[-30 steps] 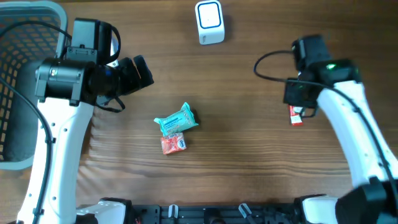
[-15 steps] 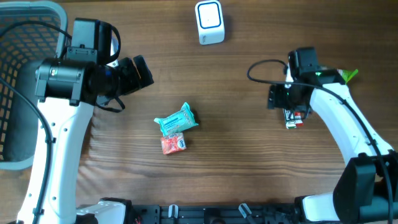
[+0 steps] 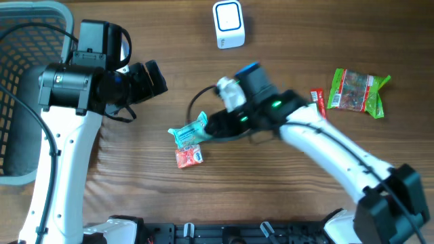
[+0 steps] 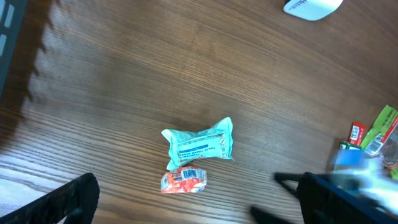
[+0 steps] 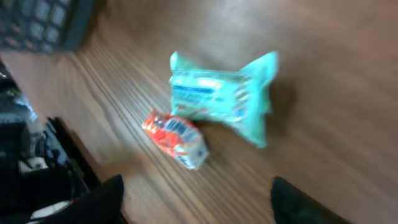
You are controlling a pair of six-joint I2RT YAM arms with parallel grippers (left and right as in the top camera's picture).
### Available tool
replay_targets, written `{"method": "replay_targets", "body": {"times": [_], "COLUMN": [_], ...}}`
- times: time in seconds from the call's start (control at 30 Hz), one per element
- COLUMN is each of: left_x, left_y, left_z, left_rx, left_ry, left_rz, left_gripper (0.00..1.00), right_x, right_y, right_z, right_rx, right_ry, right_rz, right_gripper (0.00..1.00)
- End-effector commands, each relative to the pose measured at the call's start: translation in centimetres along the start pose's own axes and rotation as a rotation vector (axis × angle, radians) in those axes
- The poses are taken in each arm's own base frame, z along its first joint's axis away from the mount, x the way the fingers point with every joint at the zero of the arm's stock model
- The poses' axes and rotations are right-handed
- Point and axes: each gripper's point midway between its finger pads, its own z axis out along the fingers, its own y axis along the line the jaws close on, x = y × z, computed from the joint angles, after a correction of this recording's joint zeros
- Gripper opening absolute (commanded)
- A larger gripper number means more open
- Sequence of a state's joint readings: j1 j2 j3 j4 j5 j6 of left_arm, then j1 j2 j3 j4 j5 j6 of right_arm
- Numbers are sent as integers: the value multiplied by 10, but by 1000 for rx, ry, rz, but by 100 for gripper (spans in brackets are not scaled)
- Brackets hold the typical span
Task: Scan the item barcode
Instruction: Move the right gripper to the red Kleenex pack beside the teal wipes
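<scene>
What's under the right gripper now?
The teal packet with the orange packet beside it, both lying on the table. From overhead, the right gripper hides the teal packet's right end.

No wording, brand or number is legible: the blue label on the teal packet [image 4: 200, 144] near the middle of the tabletop [image 4: 112, 74], the white printed patch on the orange packet [image 4: 183, 181] just beside it, and the grey lettering on the white scanner [image 4: 311, 6] at the far edge are all too blurred.
</scene>
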State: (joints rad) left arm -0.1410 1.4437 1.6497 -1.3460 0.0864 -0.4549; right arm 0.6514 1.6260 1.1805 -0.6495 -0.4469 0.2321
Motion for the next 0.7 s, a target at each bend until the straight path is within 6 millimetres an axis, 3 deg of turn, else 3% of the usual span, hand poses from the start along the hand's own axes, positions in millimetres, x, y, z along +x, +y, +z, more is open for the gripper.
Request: {"method": "replay_targets", "body": {"times": [0.0,0.07,0.33,0.43,0.53,0.6,0.67], "left_x": [-3,-3,-3,-3,-3,-3,-3], "left_y": [2,2,2,2,2,2,2], "left_z": [-2,-2,-2,-2,-2,-2,-2], "left_rx": [-4,-3,-4,-3,-3,-4,-3], "left_ry": [-11,-10,-11,-10,-10,-11,-10], "left_rz": [-5,-5,-5,-5,-5,-5,-5], "left_gripper": [100,100,100,100,100,100,100], "right_x": [20,26,49,55,52,50,47], "right_y": [-15,-14,16,22,18,6,-20], "right_z": [35,47,98,108,105,98,85], "right_rx": [209,254,187,181,185,200,243], "right_ry": [34,34,116,131,124,130,141], "right_rz": [224,293,355,334,321,310,318], "right_gripper": [94,100,98,86,72,62,59]}}
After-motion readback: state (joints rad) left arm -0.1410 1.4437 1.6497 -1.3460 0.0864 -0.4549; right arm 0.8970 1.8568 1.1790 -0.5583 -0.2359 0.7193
